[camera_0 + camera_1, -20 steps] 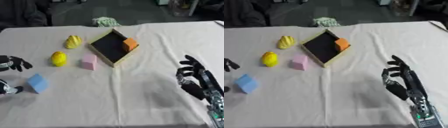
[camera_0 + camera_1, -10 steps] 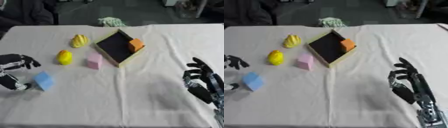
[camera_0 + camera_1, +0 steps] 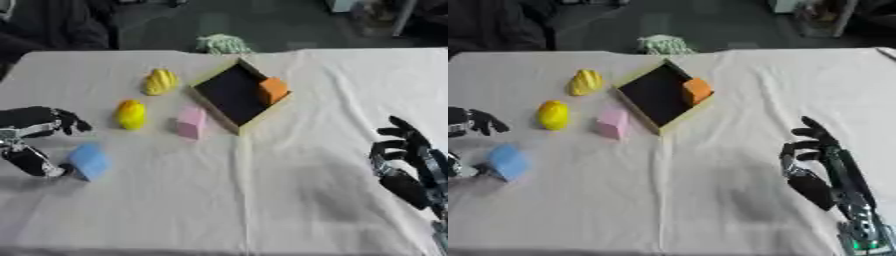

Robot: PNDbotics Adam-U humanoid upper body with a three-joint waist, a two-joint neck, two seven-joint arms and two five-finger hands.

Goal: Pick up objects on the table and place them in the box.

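Left hand of mine sits at the near left, well away from the box, its thumb and fingers spread either side of the blue block but not yet closed on it. Toward the box from there lie a yellow lemon-like piece, a yellow banana-like piece and a pink block just beside the box's near wall. An orange block already rests inside. Far right of the box, my right hand idles, fingers relaxed and holding nothing. I judge I'm at the grasp: next I close on the blue block, lift, and carry it to the box.
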